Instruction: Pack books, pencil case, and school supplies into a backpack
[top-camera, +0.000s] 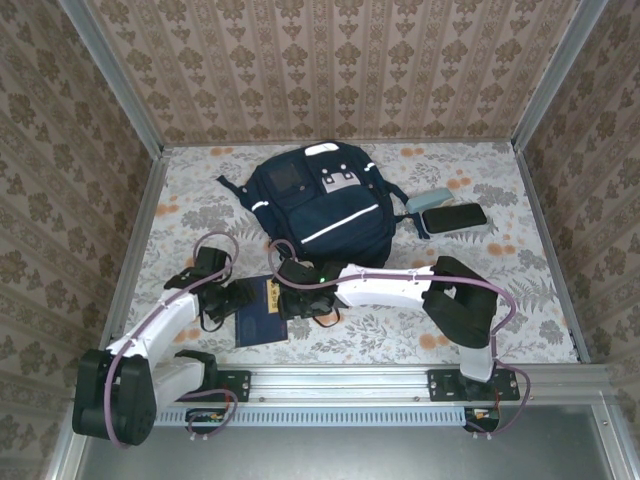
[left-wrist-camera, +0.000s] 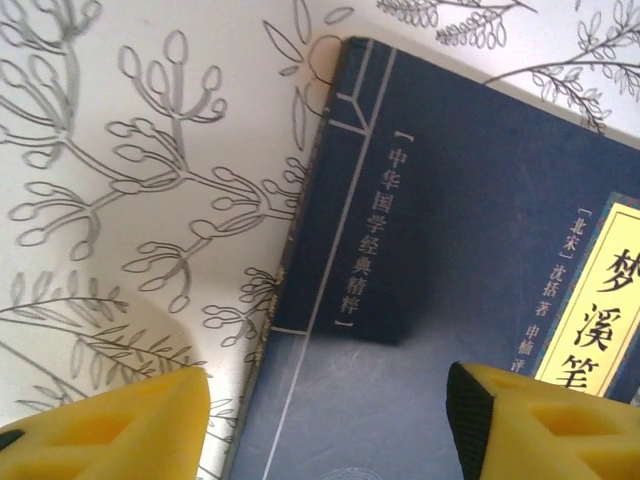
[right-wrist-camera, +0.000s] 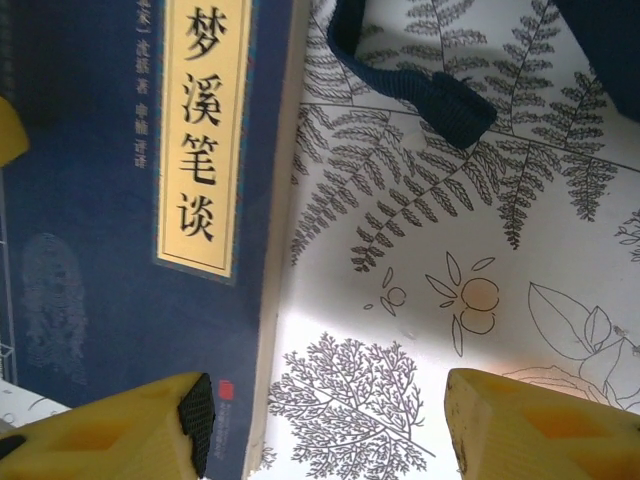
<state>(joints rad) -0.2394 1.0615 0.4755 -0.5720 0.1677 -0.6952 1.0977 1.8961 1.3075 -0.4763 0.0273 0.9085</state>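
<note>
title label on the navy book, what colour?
Rectangular title label on the thin dark navy paperback book: pale yellow, black characters. Clearest in right wrist view.

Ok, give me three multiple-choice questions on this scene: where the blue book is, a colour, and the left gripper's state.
1. Where does the navy book lie? A on the table in front of the backpack; B inside the backpack; C on a shelf.
2. What colour is the book's title label? A red; B yellow; C green.
3. How is the left gripper? A shut on the book; B shut on a pen; C open.
Answers: 1 A, it lies flat below the backpack in the top view. 2 B, the strip behind the characters is yellow. 3 C, its fingers stand apart over the book's edge.
</note>
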